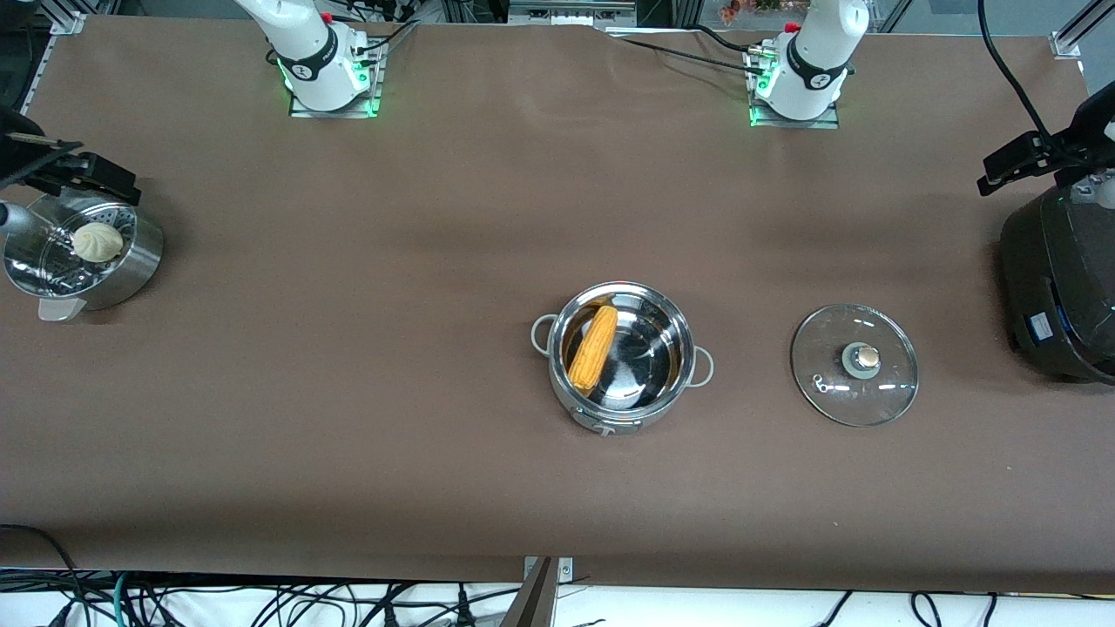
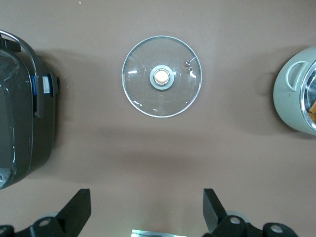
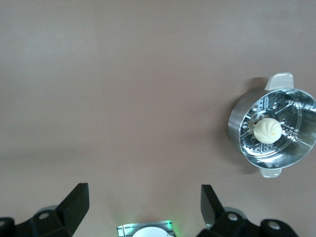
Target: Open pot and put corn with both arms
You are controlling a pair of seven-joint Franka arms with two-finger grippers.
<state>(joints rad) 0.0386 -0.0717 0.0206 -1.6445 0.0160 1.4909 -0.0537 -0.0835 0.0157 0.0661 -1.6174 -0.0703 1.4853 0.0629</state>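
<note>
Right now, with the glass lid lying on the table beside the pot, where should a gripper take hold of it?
By the tan knob at the centre of the glass lid, coming straight down from above. The lid lies flat, knob up, its thin rim against the table, so the knob is likely the only part fingers can close around. The left gripper, open, is closest.

Bare table (image 1: 366,287) between open pot (image 1: 620,355) and steamer (image 1: 83,252).

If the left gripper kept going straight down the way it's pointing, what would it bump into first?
Probably just the bare table. The left gripper is open and points down at brown surface, with the glass lid a little ahead of it and the black cooker off to one side.
</note>
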